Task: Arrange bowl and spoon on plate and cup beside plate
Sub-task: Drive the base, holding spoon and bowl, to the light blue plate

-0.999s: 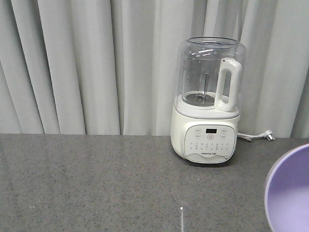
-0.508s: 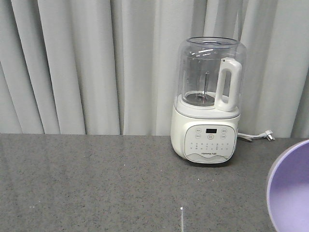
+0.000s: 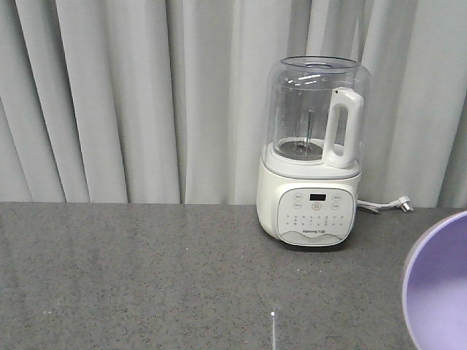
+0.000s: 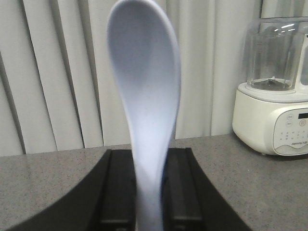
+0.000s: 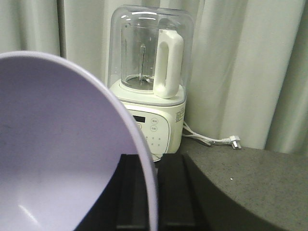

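In the left wrist view the left pincer is clenched on the spoon: the handle is gripped between the two black fingers, and its lowest part is cut off by the bottom of the picture. The spoon's long axis runs straight up the picture from the pincer, with the rounded scoop at the far end and its hollow turned toward the camera. How far it leans forward cannot be told. Part of the curtain is hidden behind the scoop.

In the right wrist view the right pincer is closed on the bowl — the rim is caught between the two dark fingers. The bowl is tipped on edge with its pale purple inside shown to the camera. Its left and lower parts are cut off by the frame, and the lower left of the blender is hidden behind it.

In the front view only an arc of the bowl is seen at the lower right corner, over the right end of the counter. Whether it touches the counter cannot be made out.

The blender stands near the back edge of the counter, right of the middle, with its white handle on the right. Its cord and plug lie on the counter just beside it — toward the back right corner.
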Tool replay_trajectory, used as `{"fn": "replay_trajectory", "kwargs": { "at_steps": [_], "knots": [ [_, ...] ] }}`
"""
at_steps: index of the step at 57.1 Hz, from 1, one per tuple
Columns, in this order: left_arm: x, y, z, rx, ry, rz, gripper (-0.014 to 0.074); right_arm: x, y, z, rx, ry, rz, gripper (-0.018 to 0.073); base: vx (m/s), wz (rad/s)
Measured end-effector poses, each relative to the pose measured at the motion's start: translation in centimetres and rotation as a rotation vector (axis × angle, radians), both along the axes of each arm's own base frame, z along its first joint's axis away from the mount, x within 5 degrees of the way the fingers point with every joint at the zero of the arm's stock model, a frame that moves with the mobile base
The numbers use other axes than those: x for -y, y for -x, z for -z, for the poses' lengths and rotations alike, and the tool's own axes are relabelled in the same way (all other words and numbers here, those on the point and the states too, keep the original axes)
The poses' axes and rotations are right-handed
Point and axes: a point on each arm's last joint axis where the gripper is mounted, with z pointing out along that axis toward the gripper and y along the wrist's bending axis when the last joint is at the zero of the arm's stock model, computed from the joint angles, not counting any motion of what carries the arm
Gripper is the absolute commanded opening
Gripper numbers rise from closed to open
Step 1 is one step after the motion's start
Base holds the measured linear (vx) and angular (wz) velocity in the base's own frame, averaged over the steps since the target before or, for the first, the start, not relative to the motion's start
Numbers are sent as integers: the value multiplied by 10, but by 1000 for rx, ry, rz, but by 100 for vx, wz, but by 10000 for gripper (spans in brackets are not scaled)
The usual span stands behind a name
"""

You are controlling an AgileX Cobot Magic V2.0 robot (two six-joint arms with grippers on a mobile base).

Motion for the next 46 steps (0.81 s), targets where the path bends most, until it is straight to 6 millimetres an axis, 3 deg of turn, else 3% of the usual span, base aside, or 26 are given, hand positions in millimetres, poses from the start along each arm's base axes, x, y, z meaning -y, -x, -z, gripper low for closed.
{"fn": "replay_trajectory", "kwargs": {
  "at_steps": [22, 46],
  "knots": [
    [0, 0, 0, 0, 0, 0, -6, 0, 0, 0, 0, 0, 0, -9, -5, -23],
    [0, 0, 0, 0, 0, 0, -6, 0, 0, 0, 0, 0, 0, -9, -13, -62]
  ]
}}
